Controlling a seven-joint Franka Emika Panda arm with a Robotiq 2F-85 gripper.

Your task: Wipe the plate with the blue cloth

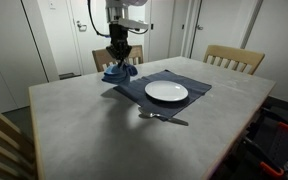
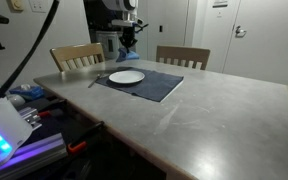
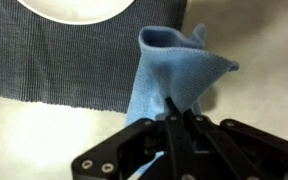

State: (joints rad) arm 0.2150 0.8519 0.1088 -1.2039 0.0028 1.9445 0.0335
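Observation:
A white round plate [image 1: 166, 92] sits on a dark grey placemat [image 1: 134, 90] on the table; it also shows in an exterior view [image 2: 126, 76] and at the top edge of the wrist view [image 3: 74, 10]. The blue cloth [image 3: 174, 70] hangs bunched from my gripper [image 3: 178, 108], which is shut on it. In an exterior view the gripper [image 1: 119, 57] holds the cloth [image 1: 118, 71] at the placemat's far corner, beside the plate, with the cloth's lower part touching or just above the table.
A spoon [image 1: 162, 117] lies on the table next to the placemat's near edge. Wooden chairs [image 1: 234, 58] stand around the grey table [image 1: 104, 130]. The placemat [image 3: 44, 60] fills the wrist view's left.

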